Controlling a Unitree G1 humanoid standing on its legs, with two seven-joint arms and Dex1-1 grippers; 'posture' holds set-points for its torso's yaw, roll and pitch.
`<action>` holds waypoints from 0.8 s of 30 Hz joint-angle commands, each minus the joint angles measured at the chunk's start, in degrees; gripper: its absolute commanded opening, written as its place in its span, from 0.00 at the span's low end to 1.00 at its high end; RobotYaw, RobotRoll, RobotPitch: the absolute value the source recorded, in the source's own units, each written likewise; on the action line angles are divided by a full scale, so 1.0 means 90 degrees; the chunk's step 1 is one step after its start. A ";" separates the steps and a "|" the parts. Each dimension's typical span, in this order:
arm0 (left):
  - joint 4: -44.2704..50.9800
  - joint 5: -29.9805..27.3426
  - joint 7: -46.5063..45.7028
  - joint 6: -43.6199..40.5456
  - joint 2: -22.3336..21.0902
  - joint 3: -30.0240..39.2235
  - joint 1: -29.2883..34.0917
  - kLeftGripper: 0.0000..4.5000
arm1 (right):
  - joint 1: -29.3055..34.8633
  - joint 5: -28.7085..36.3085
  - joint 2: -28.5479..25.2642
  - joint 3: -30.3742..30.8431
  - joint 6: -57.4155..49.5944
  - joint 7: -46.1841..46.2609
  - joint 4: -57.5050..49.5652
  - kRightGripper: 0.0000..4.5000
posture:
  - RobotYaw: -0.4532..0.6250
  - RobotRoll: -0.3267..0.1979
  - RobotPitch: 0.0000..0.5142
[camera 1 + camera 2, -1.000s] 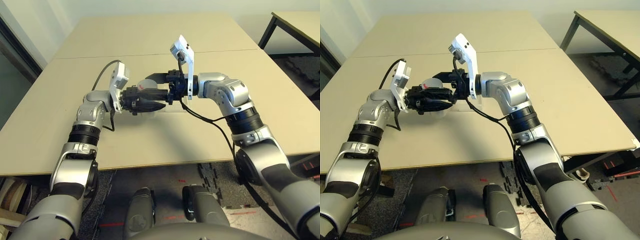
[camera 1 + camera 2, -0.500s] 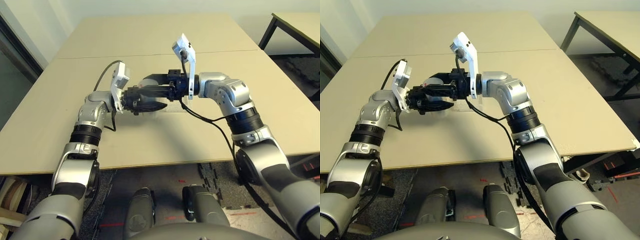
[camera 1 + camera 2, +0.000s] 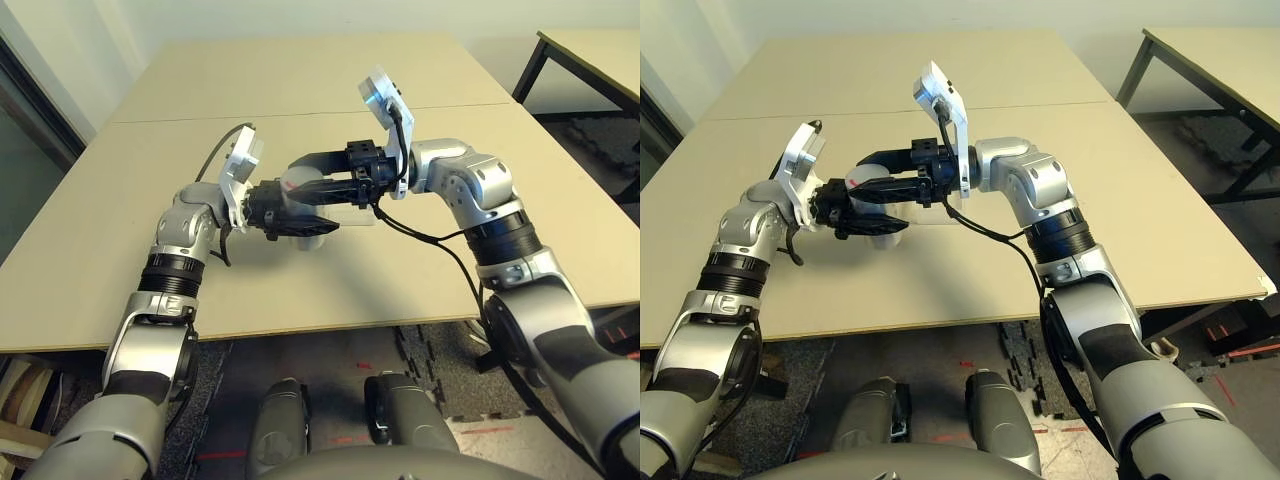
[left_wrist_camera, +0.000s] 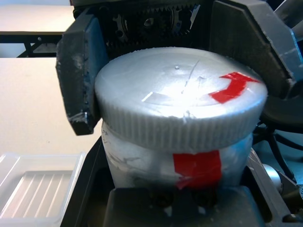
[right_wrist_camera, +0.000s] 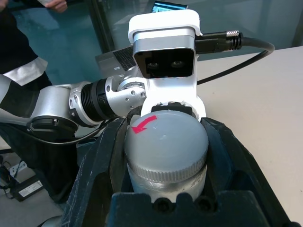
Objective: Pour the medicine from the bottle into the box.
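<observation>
The bottle, white-grey with a red stripe on its label, is held off the table between my two arms. My left gripper is shut on its body. Its round grey cap, marked with a red arrow, sits between the fingers of my right gripper, which is shut on it. The arms meet end to end over the middle of the table. The clear plastic box lies on the table just beside and below the bottle.
A second table stands at the far right, with dark floor between. The near table edge runs in front of my arms. A person and a laptop show beyond my left arm.
My right gripper has shut on the cap, where its fingers stood apart around it a second ago. Both arms have shifted slightly with the bottle.
</observation>
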State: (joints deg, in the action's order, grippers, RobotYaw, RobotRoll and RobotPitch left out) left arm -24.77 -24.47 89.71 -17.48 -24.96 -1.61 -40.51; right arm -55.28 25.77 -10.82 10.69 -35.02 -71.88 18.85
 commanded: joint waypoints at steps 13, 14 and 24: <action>0.0573 -0.0455 -0.0338 -0.0340 -0.0180 0.0259 0.0403 0.59 | -0.0279 -0.0186 0.0368 0.0167 0.0477 -0.0364 0.0594 1.00 | 0.39 0.62 0.10; 0.0609 -0.0478 -0.0359 -0.0359 -0.0173 0.0266 0.0424 0.59 | -0.0304 -0.0212 0.0404 0.0150 0.0522 -0.0340 0.0656 1.00 | 0.39 0.62 0.10; 0.0871 -0.0577 -0.0482 -0.0416 -0.0162 0.0209 0.0594 0.59 | -0.0557 -0.0415 0.0707 -0.0033 0.0909 -0.0038 0.1219 1.00 | 0.40 0.62 0.10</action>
State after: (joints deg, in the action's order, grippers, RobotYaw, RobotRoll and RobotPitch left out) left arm -18.32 -29.05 85.82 -20.83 -26.06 0.27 -35.63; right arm -59.03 22.49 -4.79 10.82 -27.58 -72.84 29.25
